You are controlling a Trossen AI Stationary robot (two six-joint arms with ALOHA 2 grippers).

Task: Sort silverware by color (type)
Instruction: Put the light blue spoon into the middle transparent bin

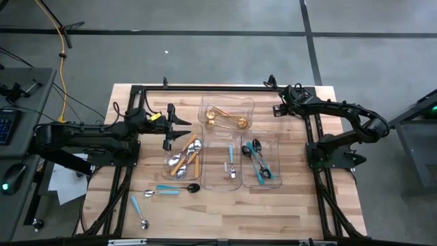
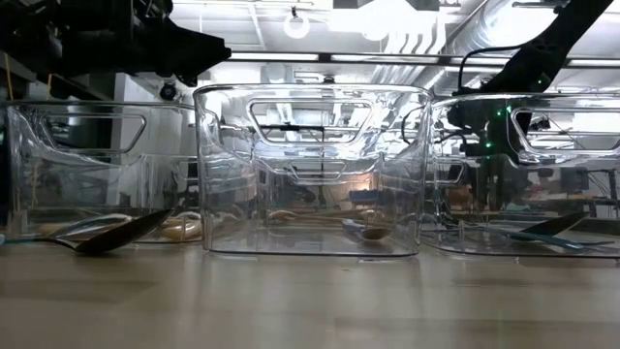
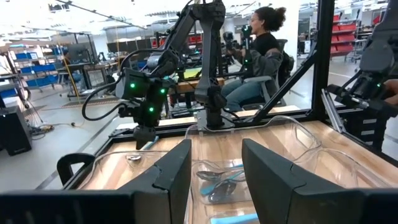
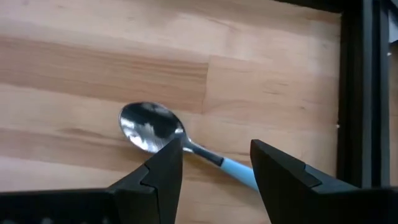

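The step in hand looks like the pick of a light-blue-handled spoon [image 4: 198, 151], which lies flat on the bare wooden surface directly under the right gripper [image 4: 216, 149]. The gripper's fingers are spread and hold nothing. The spoon's thin neck falls almost midway between the fingertips, its bowl reaches out past one finger, and its handle runs back under the other. To do this well I would come straight down and close across the neck or the start of the handle rather than the rounded, glossy bowl, which is likely to slip. The spoon lies at a slant to the jaws, so a small wrist turn first should square the grip. Because it lies so low on the wood, the fingertips probably have to touch the surface before closing. The black frame rail [image 4: 351, 93] just beside the gripper leaves little room on that side. The spoon has a polished silver bowl and a pale blue handle, so it probably belongs in the clear tray [image 1: 222, 147], well away from this gripper, which already holds one light-blue piece [image 1: 232, 169]. The left gripper [image 1: 179, 130] waits with its fingers apart and empty, by the tray of orange-handled pieces [image 1: 184, 158].
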